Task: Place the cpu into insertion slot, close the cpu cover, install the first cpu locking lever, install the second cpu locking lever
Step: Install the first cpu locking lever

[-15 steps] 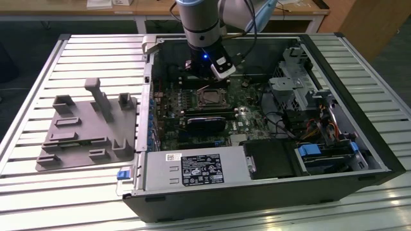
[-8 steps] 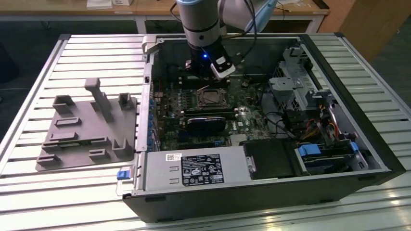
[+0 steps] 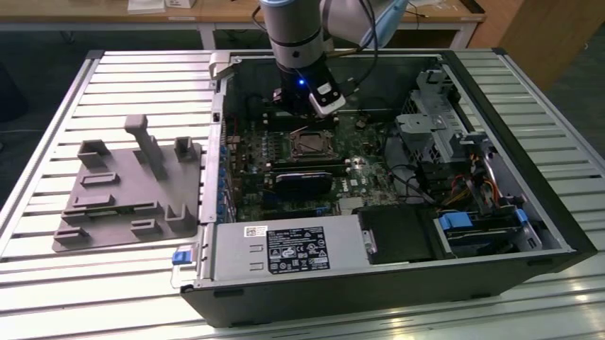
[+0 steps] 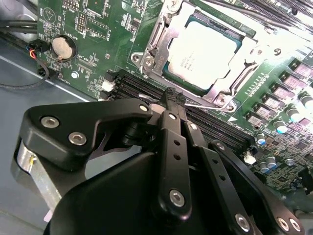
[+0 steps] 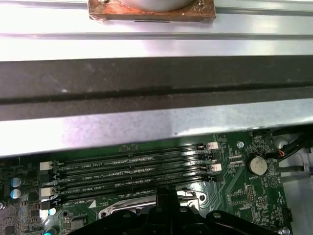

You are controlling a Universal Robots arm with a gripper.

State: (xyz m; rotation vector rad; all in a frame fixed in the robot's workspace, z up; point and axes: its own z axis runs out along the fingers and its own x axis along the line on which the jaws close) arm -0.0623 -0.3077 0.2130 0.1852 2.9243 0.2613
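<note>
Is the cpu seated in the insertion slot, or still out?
In. In the second wrist view the cpu lies flat inside the insertion slot, framed by the lowered cpu cover.

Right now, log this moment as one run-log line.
cpu: seated | cpu cover: down over cpu | end effector: shut, tip at cover's edge

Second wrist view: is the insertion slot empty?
No, the cpu sits in it with its silver face showing, and the cpu cover frames that face.
</note>
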